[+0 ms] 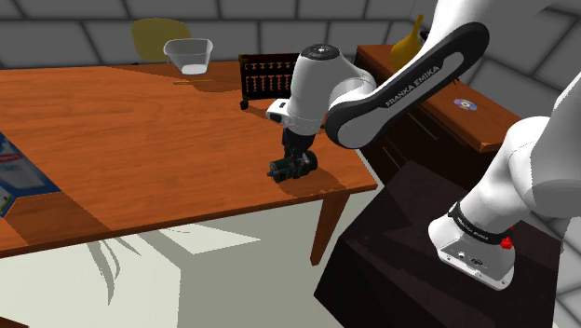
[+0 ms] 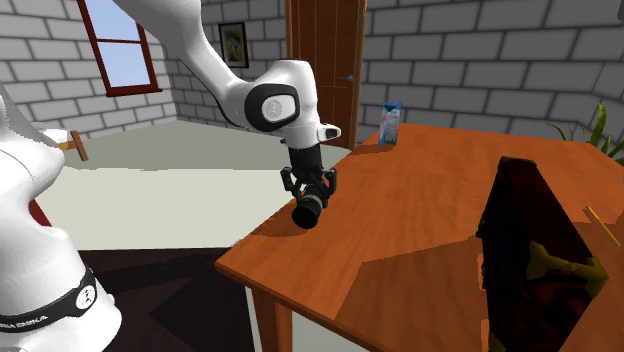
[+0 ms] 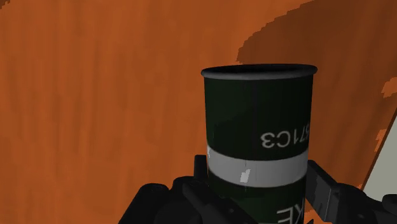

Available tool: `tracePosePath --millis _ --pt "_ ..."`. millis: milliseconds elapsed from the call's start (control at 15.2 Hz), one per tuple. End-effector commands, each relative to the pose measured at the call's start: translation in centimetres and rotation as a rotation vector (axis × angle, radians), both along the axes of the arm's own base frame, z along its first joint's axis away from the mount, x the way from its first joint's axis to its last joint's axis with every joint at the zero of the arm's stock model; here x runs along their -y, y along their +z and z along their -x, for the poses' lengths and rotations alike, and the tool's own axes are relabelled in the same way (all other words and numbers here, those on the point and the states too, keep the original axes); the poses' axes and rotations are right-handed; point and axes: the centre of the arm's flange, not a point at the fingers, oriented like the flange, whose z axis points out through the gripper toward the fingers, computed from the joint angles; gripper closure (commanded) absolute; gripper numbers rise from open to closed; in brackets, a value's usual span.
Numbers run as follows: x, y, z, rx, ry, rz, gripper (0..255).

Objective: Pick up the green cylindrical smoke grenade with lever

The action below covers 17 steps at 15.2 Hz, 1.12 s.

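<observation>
A dark green cylindrical grenade (image 1: pixel 291 169) with a grey band and white lettering lies sideways in my black gripper (image 1: pixel 298 155), which is shut on it. It hangs just above the wooden table (image 1: pixel 140 140), close to the corner by the stand, with its shadow on the wood underneath. From the second exterior view the grenade (image 2: pixel 307 211) points down and outward below the gripper (image 2: pixel 311 186), near the table's edge. In the wrist view the grenade (image 3: pixel 257 127) sticks out ahead of the gripper (image 3: pixel 257 181), clasped between both fingers (image 3: pixel 202 170). Its lever is hidden.
A dark abacus (image 1: pixel 267 79) and a white bowl (image 1: pixel 190 56) stand at the table's far edge. A blue carton (image 2: pixel 390 124) sits at another corner. A dark cabinet (image 1: pixel 447 116) with a disc on top is beside the stand. The blue carton stands at the shoulder view's left.
</observation>
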Motion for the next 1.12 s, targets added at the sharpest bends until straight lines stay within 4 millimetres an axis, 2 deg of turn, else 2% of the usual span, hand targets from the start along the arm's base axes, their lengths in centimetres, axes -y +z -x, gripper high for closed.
tracePosePath --millis 0,330,1056 --pt "0.0 -0.1 0.0 -0.001 0.000 0.000 255" --pt "0.0 0.0 -0.1 -0.001 0.000 0.000 255" --pt "0.0 5.8 -0.1 -0.001 0.000 0.000 255"
